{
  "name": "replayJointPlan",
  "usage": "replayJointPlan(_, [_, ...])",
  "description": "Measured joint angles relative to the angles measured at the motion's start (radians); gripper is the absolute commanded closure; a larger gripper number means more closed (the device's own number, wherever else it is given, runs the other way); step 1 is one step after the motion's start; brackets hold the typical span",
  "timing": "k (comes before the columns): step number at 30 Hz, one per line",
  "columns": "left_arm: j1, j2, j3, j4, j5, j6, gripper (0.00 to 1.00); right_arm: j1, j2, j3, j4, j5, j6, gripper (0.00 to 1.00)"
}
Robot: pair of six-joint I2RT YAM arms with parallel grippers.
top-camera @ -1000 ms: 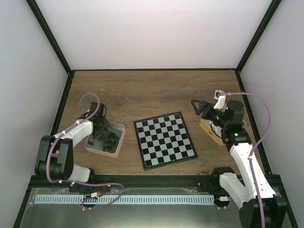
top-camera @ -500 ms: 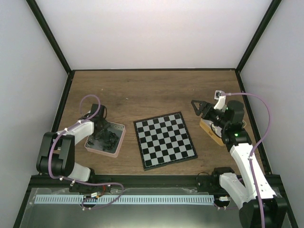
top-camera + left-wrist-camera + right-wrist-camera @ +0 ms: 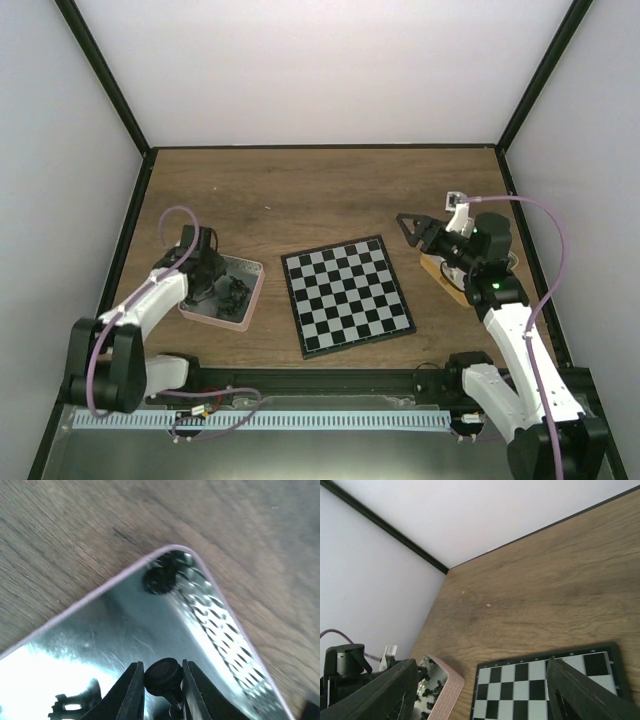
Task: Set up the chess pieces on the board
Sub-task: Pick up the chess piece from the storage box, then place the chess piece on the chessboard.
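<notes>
Black chess pieces [image 3: 228, 290] lie in a heap in the pink-rimmed tray [image 3: 252, 290] at the left. My left gripper [image 3: 160, 664] reaches down into that tray and is shut on one black chess piece [image 3: 162, 674], gripped by its round end. Another black piece [image 3: 160, 578] lies in the tray's far corner. The board [image 3: 347, 295] of black and pale checks lies flat at mid-table. My right gripper [image 3: 420, 232] hangs open above the table just right of the board, with nothing between its fingers [image 3: 385, 692]. The right wrist view shows the board [image 3: 540, 680] and the tray [image 3: 449, 686].
A tan box [image 3: 442, 274] sits under my right arm, right of the board. The tray's inside is shiny metal with a patterned wall [image 3: 220, 625]. Black frame posts and white walls close in the wooden table [image 3: 320, 190].
My left gripper has closed its jaws on a black piece in the tray, and the left arm's elbow has swung outward. The right gripper has drifted slightly left, still open.
</notes>
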Motion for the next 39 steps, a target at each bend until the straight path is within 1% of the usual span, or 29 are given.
replayJointPlan(4, [0.0, -0.157, -0.019, -0.023, 0.076, -0.006, 0.79, 0.114, 0.008, -0.007, 0.039, 0.018, 0.032, 0.29])
replayJointPlan(9, [0.0, -0.301, -0.015, -0.023, 0.22, -0.043, 0.78, 0.355, 0.08, -0.023, 0.13, 0.093, 0.087, 0.32])
replayJointPlan(13, [0.0, -0.337, -0.013, -0.005, 0.36, -0.11, 0.78, 0.544, 0.212, -0.012, 0.196, 0.174, 0.117, 0.33])
replayJointPlan(16, [-0.001, -0.354, -0.013, 0.018, 0.448, -0.171, 0.78, 0.676, 0.325, 0.034, 0.216, 0.238, 0.124, 0.33])
replayJointPlan(21, [-0.001, -0.392, -0.01, 0.046, 0.544, -0.254, 0.78, 0.832, 0.488, 0.151, 0.257, 0.302, 0.125, 0.34])
replayJointPlan(26, [-0.001, -0.417, -0.01, 0.058, 0.599, -0.303, 0.78, 0.906, 0.636, 0.287, 0.277, 0.343, 0.118, 0.39])
replayJointPlan(31, [-0.001, -0.441, -0.018, 0.071, 0.623, -0.33, 0.78, 0.93, 0.767, 0.41, 0.277, 0.368, 0.111, 0.47])
replayJointPlan(33, [-0.001, -0.448, -0.026, 0.072, 0.627, -0.338, 0.78, 0.93, 0.799, 0.431, 0.276, 0.377, 0.107, 0.5])
replayJointPlan(36, [-0.001, -0.452, -0.037, 0.072, 0.632, -0.346, 0.78, 0.93, 0.828, 0.447, 0.269, 0.384, 0.103, 0.59])
replayJointPlan(39, [-0.001, -0.454, -0.043, 0.073, 0.634, -0.349, 0.78, 0.93, 0.855, 0.463, 0.266, 0.387, 0.097, 0.62])
